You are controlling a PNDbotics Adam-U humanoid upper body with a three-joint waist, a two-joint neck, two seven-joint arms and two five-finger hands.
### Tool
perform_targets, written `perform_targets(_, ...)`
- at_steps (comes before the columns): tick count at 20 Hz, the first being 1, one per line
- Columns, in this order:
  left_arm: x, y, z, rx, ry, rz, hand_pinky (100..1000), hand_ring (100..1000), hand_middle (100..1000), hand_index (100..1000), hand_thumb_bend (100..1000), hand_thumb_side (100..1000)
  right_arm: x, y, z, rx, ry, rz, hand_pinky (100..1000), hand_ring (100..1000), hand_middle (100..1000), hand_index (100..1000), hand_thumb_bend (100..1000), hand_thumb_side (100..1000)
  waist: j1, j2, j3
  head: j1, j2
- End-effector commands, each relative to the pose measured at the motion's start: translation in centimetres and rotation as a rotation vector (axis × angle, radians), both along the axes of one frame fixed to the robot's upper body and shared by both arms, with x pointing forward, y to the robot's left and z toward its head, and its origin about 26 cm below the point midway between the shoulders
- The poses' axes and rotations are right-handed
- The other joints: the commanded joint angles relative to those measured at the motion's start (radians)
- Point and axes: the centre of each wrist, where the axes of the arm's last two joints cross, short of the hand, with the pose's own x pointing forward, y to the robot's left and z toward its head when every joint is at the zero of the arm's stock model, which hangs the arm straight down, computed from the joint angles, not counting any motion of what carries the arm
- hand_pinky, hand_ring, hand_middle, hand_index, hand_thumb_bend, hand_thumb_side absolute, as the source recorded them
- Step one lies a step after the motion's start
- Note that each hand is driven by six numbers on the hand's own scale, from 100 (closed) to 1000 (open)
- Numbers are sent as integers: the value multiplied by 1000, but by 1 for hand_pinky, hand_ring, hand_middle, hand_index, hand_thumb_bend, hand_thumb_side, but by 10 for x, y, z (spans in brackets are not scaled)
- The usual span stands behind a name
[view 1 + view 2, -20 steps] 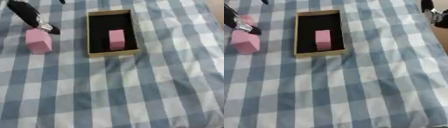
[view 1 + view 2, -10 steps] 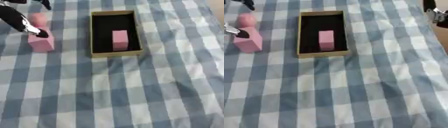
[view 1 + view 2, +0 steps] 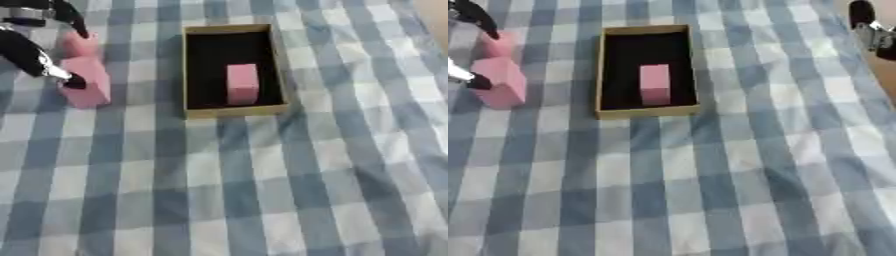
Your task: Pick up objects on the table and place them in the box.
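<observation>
Your left hand (image 3: 35, 52) has its fingers spread above the pink block (image 3: 87, 82), not yet touching it. Another pink thing (image 3: 80, 44) sits just behind. To its right, the box (image 3: 234, 112) already holds one block (image 3: 242, 83).

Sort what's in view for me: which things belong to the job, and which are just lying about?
Job:
- pink block on the cloth, left robot hand open above it
- smaller pink thing behind it
- box
- pink block already in the box

Lying about:
- checked cloth
- right robot hand, idle at the far right edge
</observation>
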Motion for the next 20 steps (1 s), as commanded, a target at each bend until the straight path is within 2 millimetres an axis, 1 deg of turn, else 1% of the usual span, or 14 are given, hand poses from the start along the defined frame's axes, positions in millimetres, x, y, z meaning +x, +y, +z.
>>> perform_targets(1,0,11,9,16,-43,41,906,969,833,906,709,691,-6,-2,12,-22,-37,-11,928,985,948,682,100,100,-2,-17,-2,5,-12)
perform_targets(6,9,16,-2,19,-37,79,886,934,797,913,717,697,-6,-2,12,-19,-36,-11,928,984,948,682,100,100,-3,-15,-7,7,-14)
perform_targets(11,15,20,-9,22,-32,105,871,915,784,919,731,693,-6,-2,12,-16,-36,-11,927,984,948,682,100,100,-3,-12,-10,4,-16)
perform_targets(15,19,22,-13,35,-32,127,872,914,784,918,762,683,-6,-2,11,-14,-36,-12,927,984,948,682,100,100,-4,-10,-14,4,-19)
perform_targets(17,20,22,-15,39,-32,131,871,915,788,915,756,677,-6,-2,11,-12,-35,-13,925,983,948,682,100,100,-3,-9,-15,4,-20)
perform_targets(18,21,22,-16,36,-31,128,869,915,787,904,736,665,-6,-2,11,-11,-35,-12,925,983,947,682,100,100,-3,-8,-16,4,-21)
perform_targets(20,23,21,-19,17,-22,117,861,909,777,874,678,670,-6,-3,11,-10,-34,-13,924,983,948,682,100,100,-2,-7,-17,3,-21)
